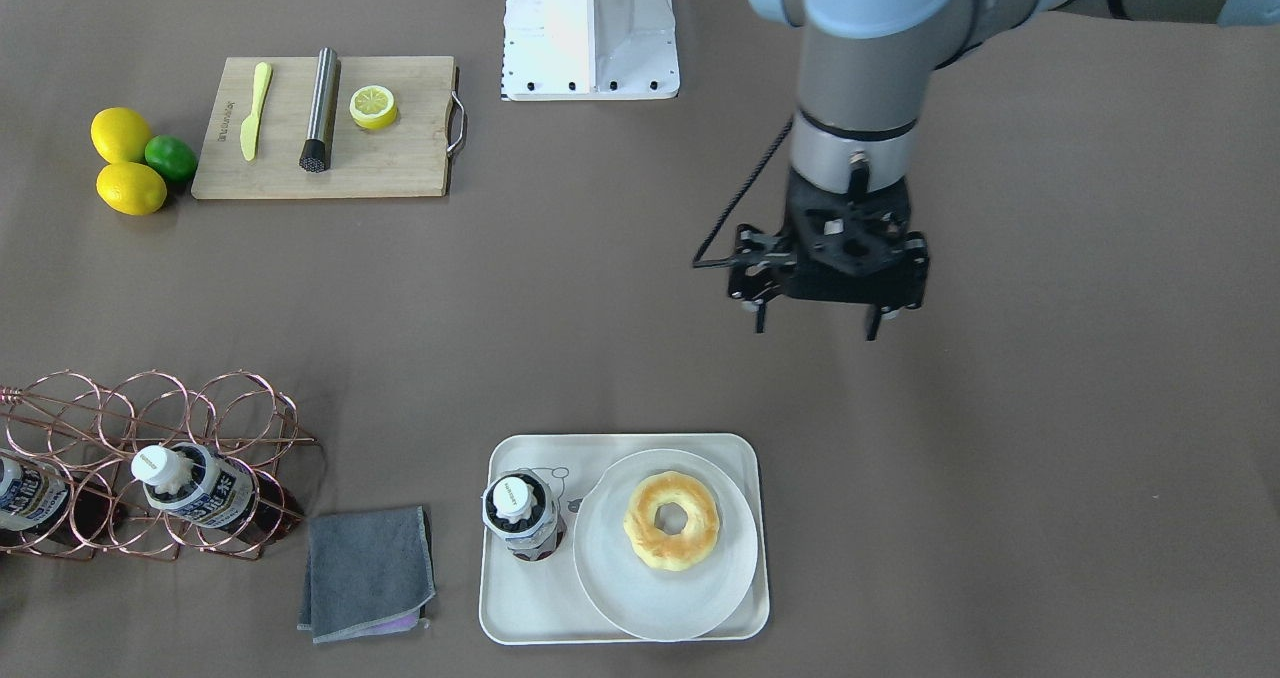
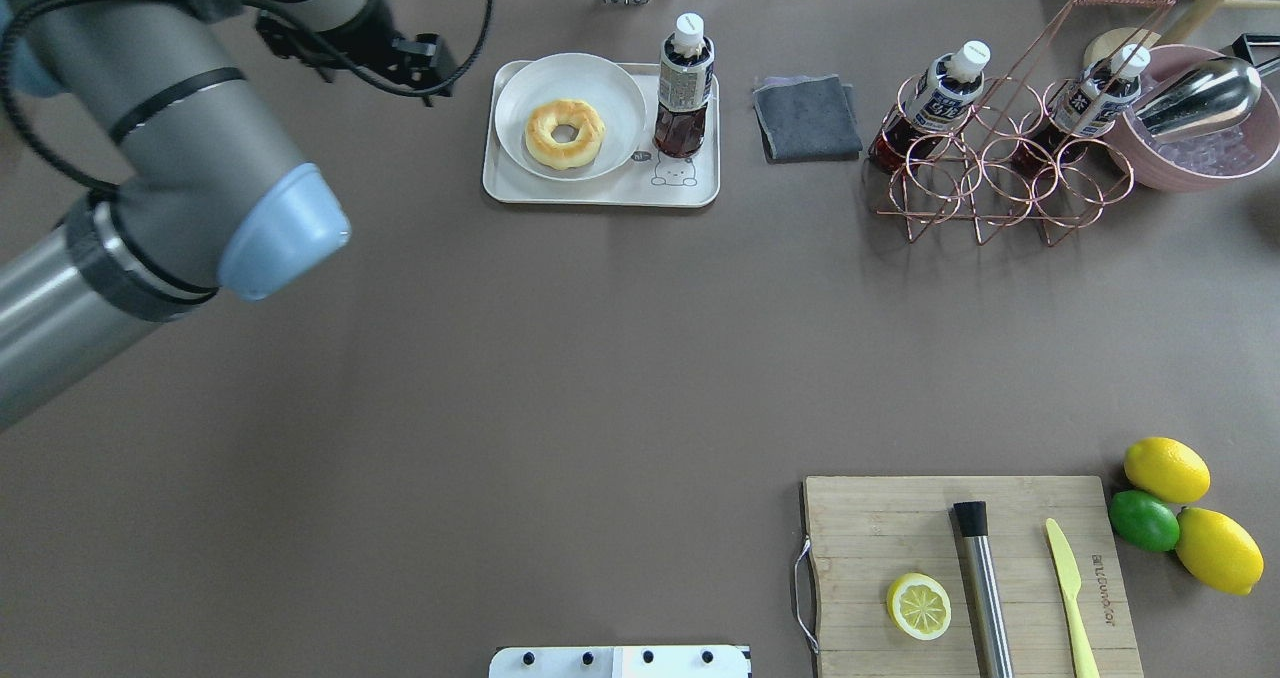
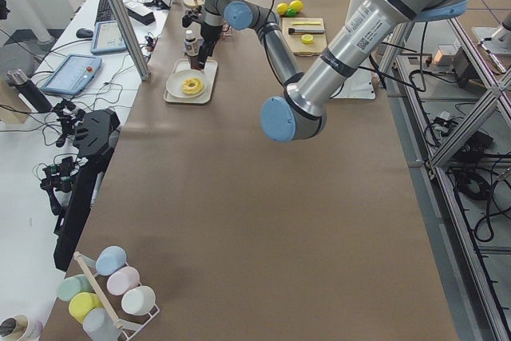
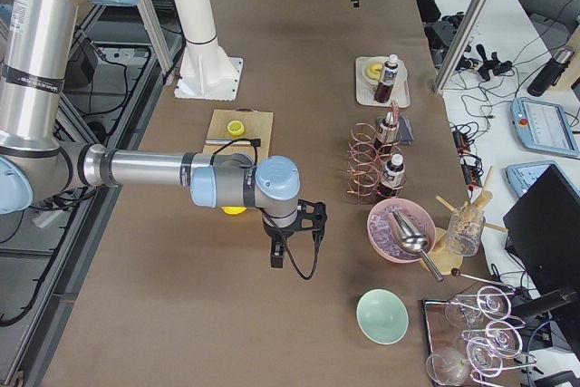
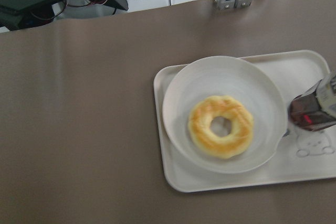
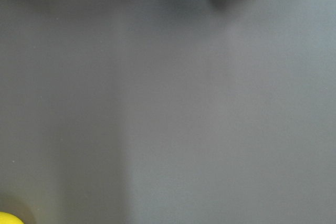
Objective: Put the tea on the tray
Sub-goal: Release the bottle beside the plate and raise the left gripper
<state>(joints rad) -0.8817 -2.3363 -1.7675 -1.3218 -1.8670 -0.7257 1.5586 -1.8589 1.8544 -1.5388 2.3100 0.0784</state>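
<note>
A tea bottle (image 1: 520, 513) with a white cap stands upright on the cream tray (image 1: 620, 442), at the tray's end beside the round plate. It also shows in the overhead view (image 2: 684, 88) and at the right edge of the left wrist view (image 5: 315, 111). My left gripper (image 1: 816, 328) hangs open and empty above bare table, off to the side of the tray and apart from it. Two more tea bottles (image 1: 195, 488) (image 1: 25, 498) lie in the copper rack. My right gripper (image 4: 276, 256) is open and empty too.
A round white plate (image 1: 640, 598) with a donut (image 1: 671, 518) fills most of the tray. A grey cloth (image 1: 367, 570) lies between the tray and the copper rack (image 1: 150, 423). A cutting board (image 1: 400, 168) with half lemon, knife and muddler, lemons and a lime lie on the robot's right side.
</note>
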